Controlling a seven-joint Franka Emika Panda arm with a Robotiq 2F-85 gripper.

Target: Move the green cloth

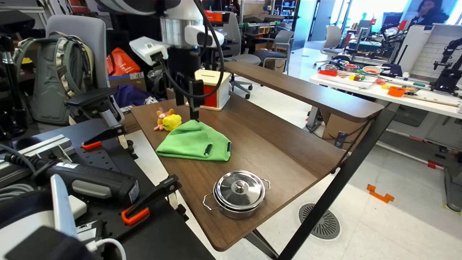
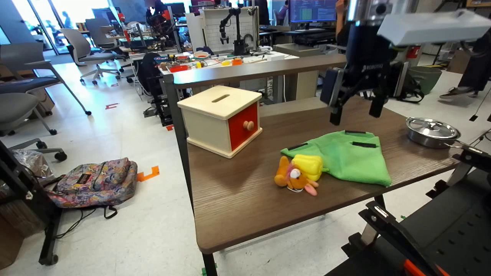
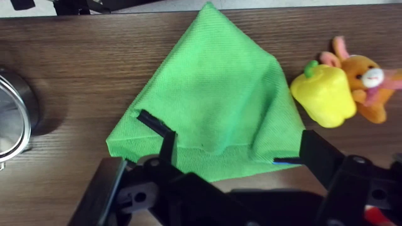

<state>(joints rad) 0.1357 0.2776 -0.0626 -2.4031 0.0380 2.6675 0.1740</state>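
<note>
The green cloth (image 1: 191, 142) lies folded and a little rumpled on the brown table, with black strips along its edges. It also shows in an exterior view (image 2: 349, 159) and in the wrist view (image 3: 213, 84). My gripper (image 2: 356, 114) is open and empty, pointing down above the table near the cloth's edge, apart from it. In the wrist view the gripper's fingers (image 3: 239, 138) are wide apart over the cloth's lower edge. The fingers hide parts of that edge and of the black strips there.
A yellow toy pepper (image 3: 325, 95) and an orange plush toy (image 3: 364, 78) lie beside the cloth. A lidded metal pot (image 1: 239, 195) stands at the table's other end. A wooden box with a red front (image 2: 222, 122) stands behind. A raised shelf (image 1: 306, 90) runs along one side.
</note>
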